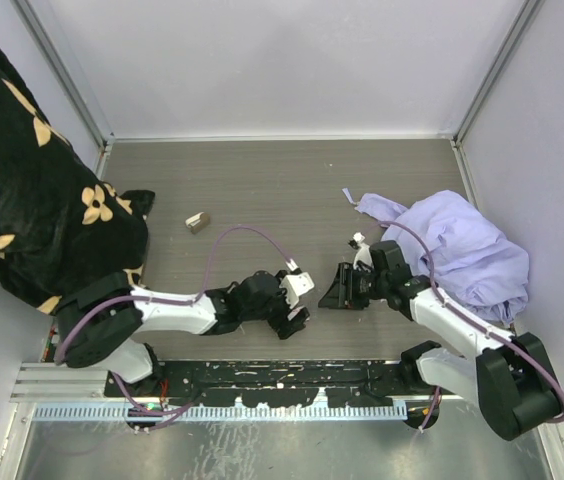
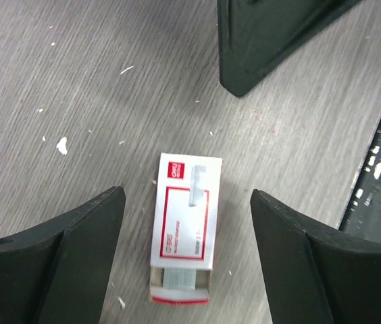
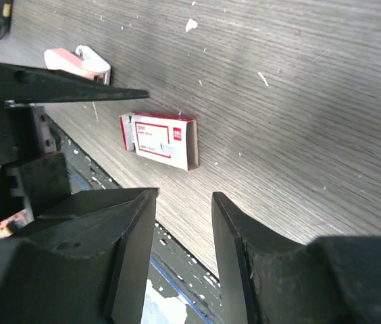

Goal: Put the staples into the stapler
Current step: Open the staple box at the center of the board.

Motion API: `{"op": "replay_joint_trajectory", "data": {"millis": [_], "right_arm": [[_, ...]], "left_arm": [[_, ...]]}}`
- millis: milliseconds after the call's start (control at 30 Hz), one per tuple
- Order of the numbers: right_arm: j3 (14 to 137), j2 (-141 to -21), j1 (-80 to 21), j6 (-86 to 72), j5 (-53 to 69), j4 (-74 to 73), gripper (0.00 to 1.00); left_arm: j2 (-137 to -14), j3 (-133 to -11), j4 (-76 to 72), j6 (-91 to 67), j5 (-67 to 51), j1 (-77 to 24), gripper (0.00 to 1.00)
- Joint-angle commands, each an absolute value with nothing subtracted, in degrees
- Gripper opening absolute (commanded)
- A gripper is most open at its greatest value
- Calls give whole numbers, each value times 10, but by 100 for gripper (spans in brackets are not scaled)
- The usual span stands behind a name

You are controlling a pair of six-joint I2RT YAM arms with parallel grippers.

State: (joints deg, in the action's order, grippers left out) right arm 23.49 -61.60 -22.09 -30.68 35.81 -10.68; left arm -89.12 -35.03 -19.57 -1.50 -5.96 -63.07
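The staples (image 2: 185, 226) are a red-and-white box lying flat on the grey wood-grain table. Its inner tray is slid partly out toward me and shows a grey staple block. A loose grey staple strip (image 2: 197, 183) rests on the lid. My left gripper (image 2: 187, 194) is open, one finger on each side of the box and neither touching it. In the top view, my left gripper (image 1: 300, 303) and right gripper (image 1: 334, 290) nearly meet at the table's near middle. My right gripper (image 3: 184, 194) is open and empty, just short of the staples (image 3: 160, 140). The stapler is in view.
A crumpled purple cloth (image 1: 462, 250) lies behind the right arm. A black floral cloth (image 1: 32, 200) fills the left side. A small tan block (image 1: 198, 222) sits mid-table on the left. A black rail (image 1: 282, 375) runs along the near edge, close to the box.
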Motion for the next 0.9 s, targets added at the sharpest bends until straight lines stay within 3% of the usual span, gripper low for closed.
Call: {"op": "replay_joint_trajectory", "data": {"millis": [0,433,867], "right_arm": [[283,-582,-244,-268,279,-160,45],[297,-673,-310,-286,272,-81,44],[316,-764,-342,-281,277,-25,35]], "left_arm": [[-820,-319,-205,-48,-40,-634,77],[-741,-239,-211,-116,8,-633,76],[-733,-252,-156,-70,16,-632,72]]}}
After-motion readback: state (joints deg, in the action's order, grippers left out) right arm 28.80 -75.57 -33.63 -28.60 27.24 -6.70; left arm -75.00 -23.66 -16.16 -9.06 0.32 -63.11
